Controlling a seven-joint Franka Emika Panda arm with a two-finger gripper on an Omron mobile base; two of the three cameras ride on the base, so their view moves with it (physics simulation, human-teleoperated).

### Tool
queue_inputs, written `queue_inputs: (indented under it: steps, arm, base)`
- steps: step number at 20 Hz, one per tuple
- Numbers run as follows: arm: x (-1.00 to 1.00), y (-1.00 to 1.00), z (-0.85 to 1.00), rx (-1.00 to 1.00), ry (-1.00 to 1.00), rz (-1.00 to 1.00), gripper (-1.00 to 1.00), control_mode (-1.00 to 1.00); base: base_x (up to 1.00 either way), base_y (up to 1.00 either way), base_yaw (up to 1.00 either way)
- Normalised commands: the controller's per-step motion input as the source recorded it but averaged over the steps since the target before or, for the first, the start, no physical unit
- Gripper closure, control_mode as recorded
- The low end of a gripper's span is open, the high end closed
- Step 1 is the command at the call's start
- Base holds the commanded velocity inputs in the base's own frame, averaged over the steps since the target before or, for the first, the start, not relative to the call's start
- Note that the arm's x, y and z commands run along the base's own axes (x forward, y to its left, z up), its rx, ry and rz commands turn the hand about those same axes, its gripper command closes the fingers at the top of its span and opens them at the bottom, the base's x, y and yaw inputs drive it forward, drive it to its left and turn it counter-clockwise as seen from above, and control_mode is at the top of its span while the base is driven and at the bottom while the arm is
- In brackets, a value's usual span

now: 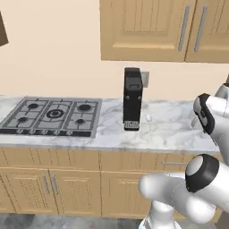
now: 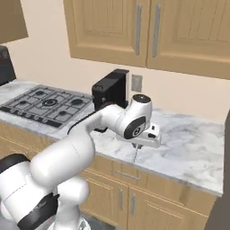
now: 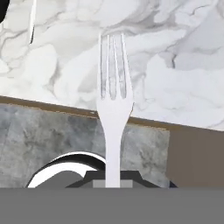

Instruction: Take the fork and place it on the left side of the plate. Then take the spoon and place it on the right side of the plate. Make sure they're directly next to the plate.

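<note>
The claw (image 2: 136, 148) is clamped on the slim white fork (image 3: 113, 109), tines hanging below it over the marbled white desk (image 2: 188, 143), ready for carrying.

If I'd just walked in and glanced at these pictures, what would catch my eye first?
Probably the fork, held upright in the shut gripper with its tines pointing out over the marble counter. Next comes the big white robot arm, bent across the front of the counter. Behind it stand a tall black appliance against the wall and a gas hob to the left.
</note>
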Motion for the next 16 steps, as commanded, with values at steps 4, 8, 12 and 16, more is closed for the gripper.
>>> queue_inputs:
  steps: [4, 8, 12, 16]
  arm:
    - [0.0, 0.0, 0.0, 0.0, 0.0, 0.0, 1.0, 1.0]
    - [0.0, 0.0, 0.0, 0.0, 0.0, 0.0, 1.0, 1.0]
    - [0.0, 0.0, 0.0, 0.0, 0.0, 0.0, 1.0, 1.0]
    - [0.0, 0.0, 0.0, 0.0, 0.0, 0.0, 1.0, 1.0]
  base:
    - [0.0, 0.32, 0.81]
    - [0.0, 0.21, 0.84]
    - [0.06, 0.2, 0.84]
    - [0.13, 0.17, 0.85]
